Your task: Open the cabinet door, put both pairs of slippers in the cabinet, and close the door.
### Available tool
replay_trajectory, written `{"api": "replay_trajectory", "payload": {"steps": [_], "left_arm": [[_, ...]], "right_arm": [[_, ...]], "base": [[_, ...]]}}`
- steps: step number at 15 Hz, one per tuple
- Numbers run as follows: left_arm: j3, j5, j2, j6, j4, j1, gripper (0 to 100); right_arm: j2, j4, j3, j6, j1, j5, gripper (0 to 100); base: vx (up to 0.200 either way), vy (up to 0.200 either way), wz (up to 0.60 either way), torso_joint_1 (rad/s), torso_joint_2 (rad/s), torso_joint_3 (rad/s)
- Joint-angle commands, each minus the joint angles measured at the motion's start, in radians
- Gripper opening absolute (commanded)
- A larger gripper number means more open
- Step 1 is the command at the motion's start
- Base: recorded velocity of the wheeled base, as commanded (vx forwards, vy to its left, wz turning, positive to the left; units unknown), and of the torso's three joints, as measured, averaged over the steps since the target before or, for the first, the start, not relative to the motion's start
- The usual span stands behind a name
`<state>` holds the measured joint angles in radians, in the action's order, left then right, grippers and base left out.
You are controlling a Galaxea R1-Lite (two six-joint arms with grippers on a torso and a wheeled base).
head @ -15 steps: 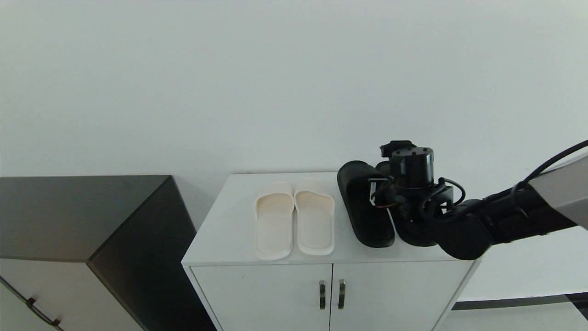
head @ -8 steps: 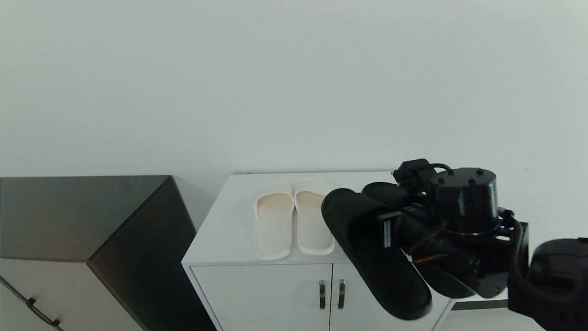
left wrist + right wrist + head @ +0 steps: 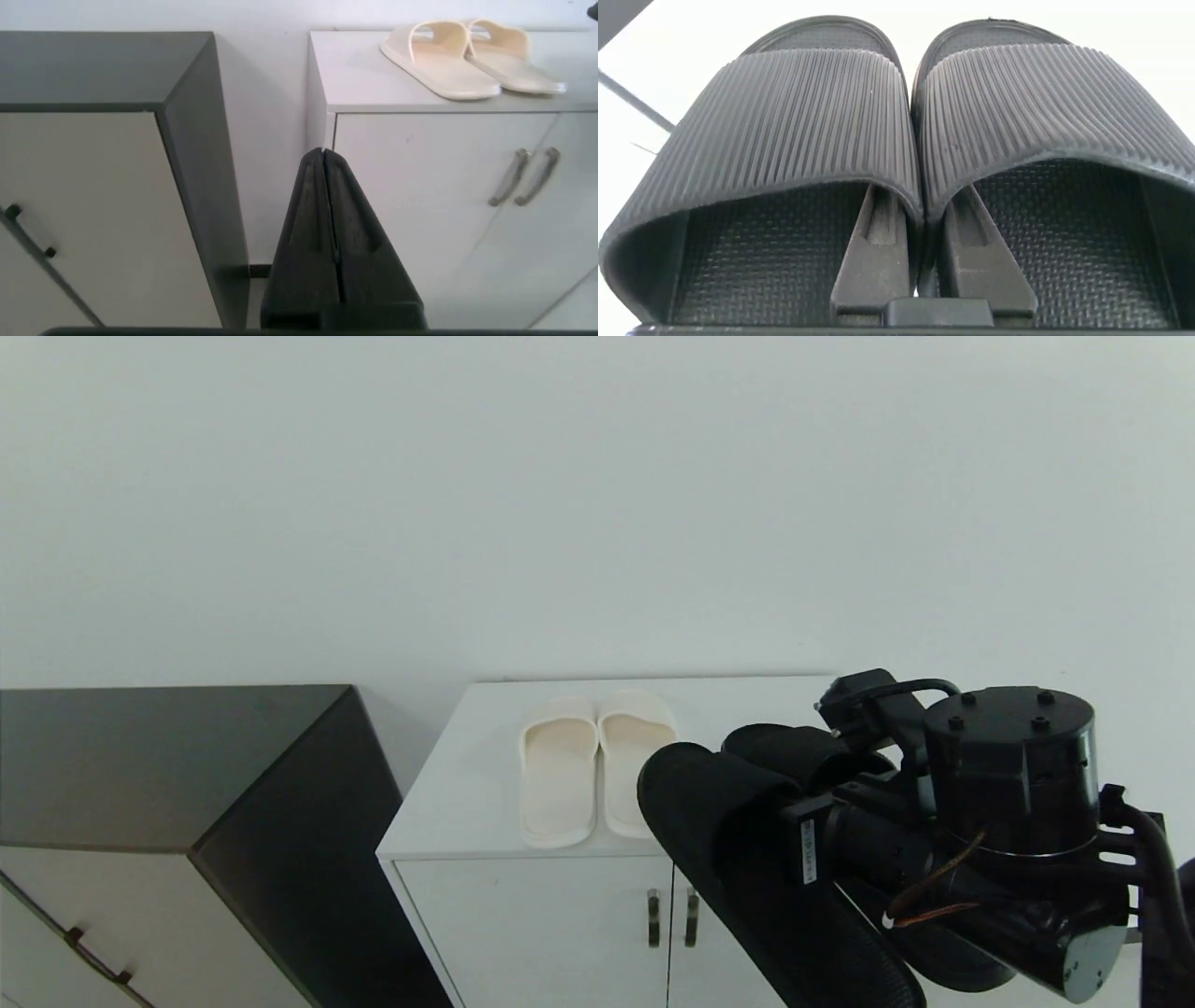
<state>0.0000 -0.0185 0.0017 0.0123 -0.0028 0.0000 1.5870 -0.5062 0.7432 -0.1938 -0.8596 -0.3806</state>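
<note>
Right pincer [image 3: 920, 233] tight on black slippers [image 3: 813, 121], ribbed straps, pebbled footbeds.

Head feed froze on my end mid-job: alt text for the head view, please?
The right gripper holds the black slippers in the air before the white cabinet. Its doors are shut; the cream slippers lie side by side on top, and a dark cabinet stands to its left.
</note>
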Motion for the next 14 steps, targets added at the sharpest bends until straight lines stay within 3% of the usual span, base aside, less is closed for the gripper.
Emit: {"api": "replay_trajectory", "payload": {"steps": [1, 2, 10, 14], "left_arm": [[0.000, -0.001, 0.000, 0.001, 0.000, 0.000, 0], [0.000, -0.001, 0.000, 0.001, 0.000, 0.000, 0], [0.000, -0.001, 0.000, 0.000, 0.000, 0.000, 0], [0.000, -0.001, 0.000, 0.000, 0.000, 0.000, 0]], "right_arm": [[-0.007, -0.002, 0.002, -0.001, -0.004, 0.000, 0], [-0.005, -0.002, 0.002, -0.003, -0.006, 0.000, 0], [-0.010, -0.003, -0.024, -0.007, -0.022, 0.040, 0], [-0.013, 0.011, -0.041, 0.005, -0.024, 0.072, 0]], "base": [[-0.200, 0.000, 0.00, -0.007, 0.00, -0.002], [-0.200, 0.000, 0.00, -0.012, 0.00, 0.007], [0.000, 0.000, 0.00, 0.000, 0.00, 0.000], [0.000, -0.150, 0.00, -0.001, 0.00, 0.002]]}}
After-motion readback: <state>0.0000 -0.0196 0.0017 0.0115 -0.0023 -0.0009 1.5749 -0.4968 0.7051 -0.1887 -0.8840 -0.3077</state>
